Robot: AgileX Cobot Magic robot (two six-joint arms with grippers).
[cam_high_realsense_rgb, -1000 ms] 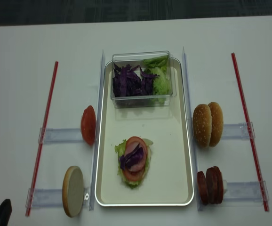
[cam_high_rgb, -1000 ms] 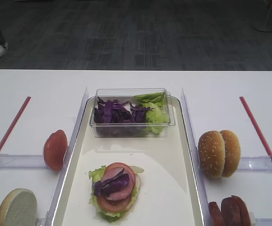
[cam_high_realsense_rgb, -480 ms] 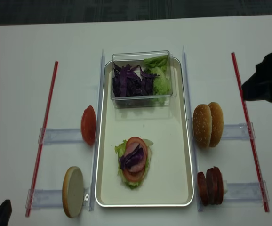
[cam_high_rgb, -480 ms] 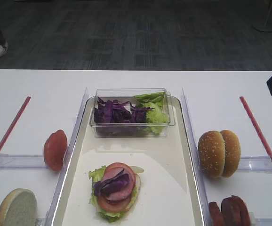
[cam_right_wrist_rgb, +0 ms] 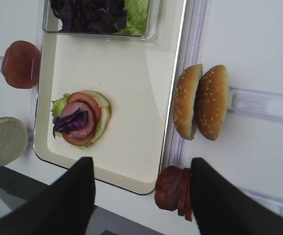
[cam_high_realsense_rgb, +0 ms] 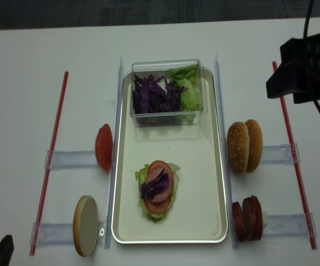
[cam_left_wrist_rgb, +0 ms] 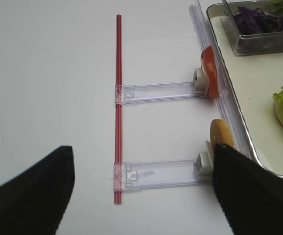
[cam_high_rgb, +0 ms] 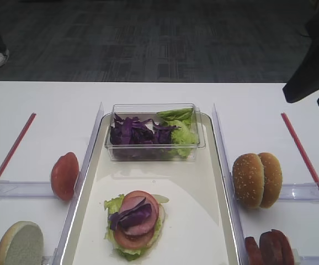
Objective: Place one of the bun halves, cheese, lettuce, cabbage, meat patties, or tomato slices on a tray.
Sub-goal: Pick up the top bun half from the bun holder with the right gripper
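The cream tray (cam_high_realsense_rgb: 196, 149) holds a stack (cam_high_realsense_rgb: 158, 189) of lettuce, tomato slices and purple cabbage. At its far end, a clear box (cam_high_realsense_rgb: 165, 91) contains cabbage (cam_high_realsense_rgb: 150, 95) and lettuce (cam_high_realsense_rgb: 189, 95). Two sesame bun halves (cam_high_realsense_rgb: 244, 146) stand on edge right of the tray, with the meat patties (cam_high_realsense_rgb: 247, 217) nearer. A tomato slice (cam_high_realsense_rgb: 103, 147) stands left of it. Cheese is out of view. My right gripper (cam_right_wrist_rgb: 140, 161) hovers open and empty high above the table to the right of the tray. My left gripper (cam_left_wrist_rgb: 142, 149) is open and empty over the left rail.
A pale bun half (cam_high_realsense_rgb: 86, 224) stands at the near left. Clear plastic rails (cam_high_realsense_rgb: 71, 159) and two red strips (cam_high_realsense_rgb: 50, 160) flank the tray. My right arm (cam_high_realsense_rgb: 304, 61) hangs dark over the far right of the table.
My right arm has come in from the right edge and moved toward the far side and slightly leftward. The food and the left arm have not moved.
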